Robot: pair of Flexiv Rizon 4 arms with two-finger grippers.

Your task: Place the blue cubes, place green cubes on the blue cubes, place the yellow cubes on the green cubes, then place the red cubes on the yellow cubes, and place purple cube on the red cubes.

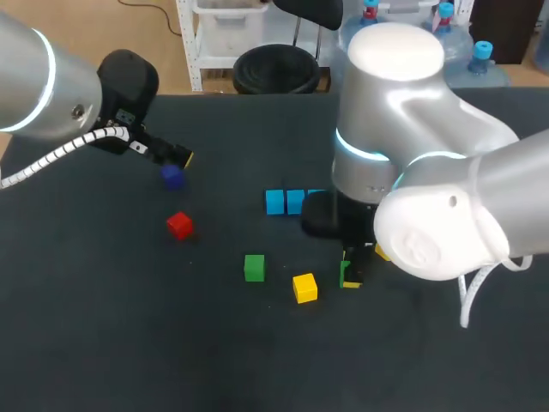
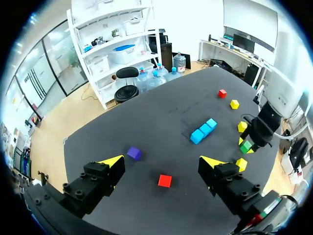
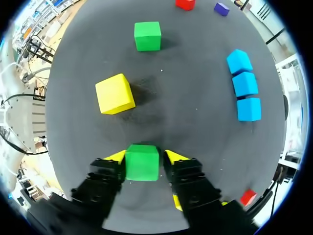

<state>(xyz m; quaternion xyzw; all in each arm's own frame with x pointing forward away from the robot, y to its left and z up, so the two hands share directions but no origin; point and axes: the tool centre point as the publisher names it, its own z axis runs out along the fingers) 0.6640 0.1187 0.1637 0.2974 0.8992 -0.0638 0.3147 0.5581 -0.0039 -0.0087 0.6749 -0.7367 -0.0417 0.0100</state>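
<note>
Right gripper [image 3: 144, 157]: both yellow tips are closing on opposite sides of a green cube [image 3: 142, 166], not yet gripped, at a narrow spread. I cannot tell whether that cube rests on the table [image 1: 129, 335] or sits just off it.

Ahead of those fingers is the near yellow cube [image 3: 115, 93], off to one side. The other green cube [image 3: 147, 35] lies farther out past it, with a gap between the two. The blue cubes [image 3: 243, 85], three in a touching row, lie off to the other side, well apart from the cube between the fingers.

Left gripper [image 2: 161, 164]: the fingers stand wide apart and touch nothing. The red cube [image 2: 165, 180] lies on the table between their lines, apart from both. The purple cube [image 2: 134, 153] is just ahead of one tip.

Far side, left wrist view: a second red cube [image 2: 222, 93] and a far yellow cube [image 2: 234, 104] lie close together beyond the blue row.

Surface: dark and matte.

Head view: the right arm covers one end of the blue row. The red cube stands well apart from the row, and the other green cube and near yellow cube lie between the row and the table's near side. The left gripper is near the back edge.
</note>
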